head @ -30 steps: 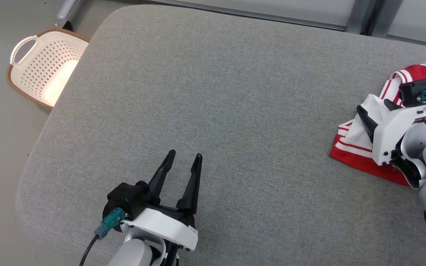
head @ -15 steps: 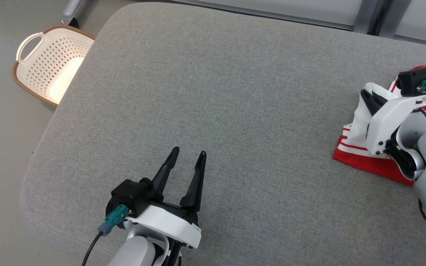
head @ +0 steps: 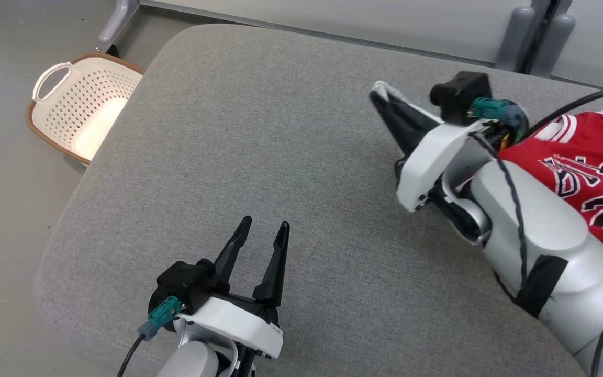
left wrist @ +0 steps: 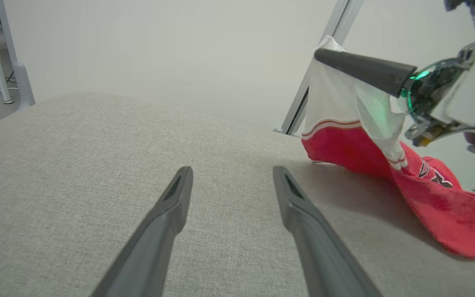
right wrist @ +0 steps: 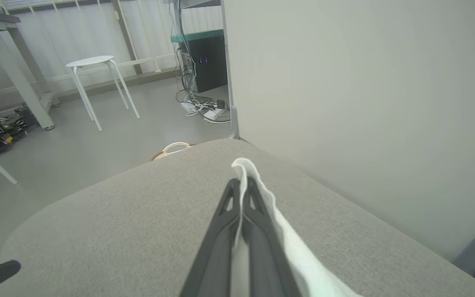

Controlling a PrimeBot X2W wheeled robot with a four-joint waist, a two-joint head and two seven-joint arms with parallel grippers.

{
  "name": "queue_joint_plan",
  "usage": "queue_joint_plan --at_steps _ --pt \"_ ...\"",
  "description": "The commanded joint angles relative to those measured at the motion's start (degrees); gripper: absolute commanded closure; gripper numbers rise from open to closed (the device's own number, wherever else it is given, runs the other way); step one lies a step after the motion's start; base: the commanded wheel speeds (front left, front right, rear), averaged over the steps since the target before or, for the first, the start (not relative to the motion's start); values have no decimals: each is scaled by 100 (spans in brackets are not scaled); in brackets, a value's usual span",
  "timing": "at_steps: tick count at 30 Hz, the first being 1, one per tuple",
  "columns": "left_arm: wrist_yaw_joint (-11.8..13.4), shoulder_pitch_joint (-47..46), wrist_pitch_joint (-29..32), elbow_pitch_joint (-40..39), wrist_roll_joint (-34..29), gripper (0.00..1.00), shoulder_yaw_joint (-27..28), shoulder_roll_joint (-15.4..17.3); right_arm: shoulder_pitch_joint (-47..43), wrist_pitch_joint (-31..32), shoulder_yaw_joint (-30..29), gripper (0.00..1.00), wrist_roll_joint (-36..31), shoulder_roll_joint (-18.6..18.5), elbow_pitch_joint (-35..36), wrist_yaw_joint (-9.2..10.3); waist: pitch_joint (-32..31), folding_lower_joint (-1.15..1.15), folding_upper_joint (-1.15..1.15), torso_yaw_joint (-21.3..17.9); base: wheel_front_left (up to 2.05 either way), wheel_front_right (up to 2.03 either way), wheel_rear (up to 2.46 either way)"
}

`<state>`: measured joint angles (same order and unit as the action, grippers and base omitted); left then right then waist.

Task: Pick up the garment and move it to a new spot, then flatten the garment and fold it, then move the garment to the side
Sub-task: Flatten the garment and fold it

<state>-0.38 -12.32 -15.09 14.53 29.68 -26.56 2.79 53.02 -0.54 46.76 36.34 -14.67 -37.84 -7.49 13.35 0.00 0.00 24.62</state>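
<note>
A grey fabric cushion [head: 280,131] lies in the foreground under soft, even light, with a pale wall panel [right wrist: 344,82] behind it. On the smooth grey floor [right wrist: 97,144] stand 1 white stool [right wrist: 91,62], a dark cabinet [right wrist: 206,62] with tangled cables [right wrist: 198,107], and a cream perforated basket [head: 79,104] just beside the cushion.

Open cushion [head: 259,131] across middle and left. Blocked at right by right arm [head: 537,230], aloft, with jersey [head: 594,178] trailing from right gripper [head: 380,94] down to cushion. Basket [head: 84,104] on floor beyond far-left corner.

The left gripper [head: 265,223] sat low with its fingers wide apart. The right gripper [head: 380,95], up higher, pinched the garment [head: 589,152] tight.
</note>
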Motion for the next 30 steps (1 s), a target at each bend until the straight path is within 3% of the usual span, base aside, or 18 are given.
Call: queue_joint_plan --at_steps 1,11,12,17,23,30 --pt "3 21 -7 2 -21 0 44 23 90 -25 226 100 156 106 110 -1 -35 0 0 38 0 0 0" --pt "23 137 -7 32 -2 0 125 21 127 33 1817 100 704 512 329 -1 -159 0 0 130 0 0 0" --pt "27 142 -7 40 -8 0 136 22 95 61 1948 0 769 534 301 -1 -178 0 0 118 0 0 0" --pt "16 210 -7 75 -65 0 234 23 46 135 2509 0 891 452 403 0 -282 0 0 -29 0 0 0" --pt "-33 227 -7 107 -153 0 429 23 29 183 2612 0 1066 220 582 0 -434 0 0 -350 0 0 0" --pt "-97 262 -7 158 -326 0 774 23 -118 -525 1945 0 987 -286 175 0 -709 0 0 -887 0 0 0"
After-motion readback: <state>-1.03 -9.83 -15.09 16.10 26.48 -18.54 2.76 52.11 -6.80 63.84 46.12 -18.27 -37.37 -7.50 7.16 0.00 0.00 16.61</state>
